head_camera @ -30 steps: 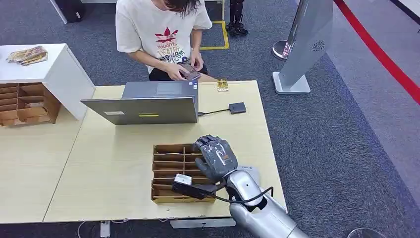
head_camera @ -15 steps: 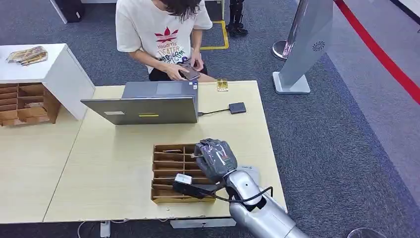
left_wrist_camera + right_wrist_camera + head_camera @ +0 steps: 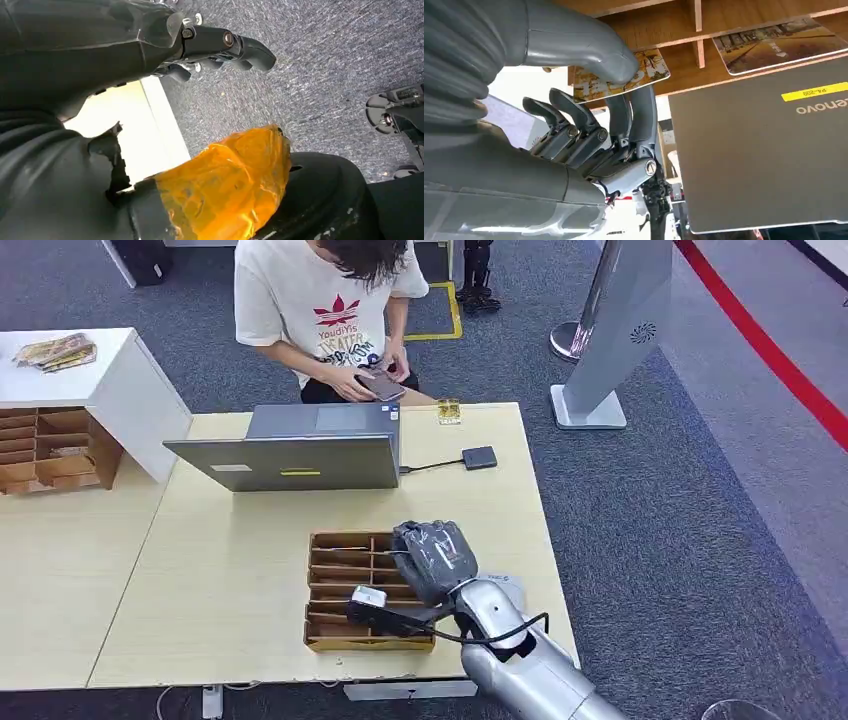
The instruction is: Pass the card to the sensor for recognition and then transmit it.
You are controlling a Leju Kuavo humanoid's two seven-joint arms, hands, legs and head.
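A: Right, right hand [image 3: 433,558] first. State?

B: Over the wooden slotted tray [image 3: 340,590] on the table [image 3: 220,580]. In the right wrist view the thumb [image 3: 589,47] presses on a card [image 3: 624,75] and the fingers [image 3: 634,115] sit under it, so the card is pinched. Whether the card is clear of its slot, I cannot tell.

A: Any other cards?

B: A second card [image 3: 774,45] stands upright in a neighbouring compartment, apart from the hand.

A: Sensor?

B: A small black reader [image 3: 479,457] on the table, cabled to the laptop [image 3: 300,450], well apart from the hand, toward the far edge.

A: Left hand?

B: The left hand [image 3: 215,47] appears in the left wrist view above grey carpet [image 3: 325,75], fingers spread and slightly curved, nothing in them.

A: Surroundings?

B: A person [image 3: 325,310] sits behind the table holding a phone [image 3: 378,386]. A small yellowish item [image 3: 448,411] rests near the far edge. A white cabinet [image 3: 90,390] stands at the left.
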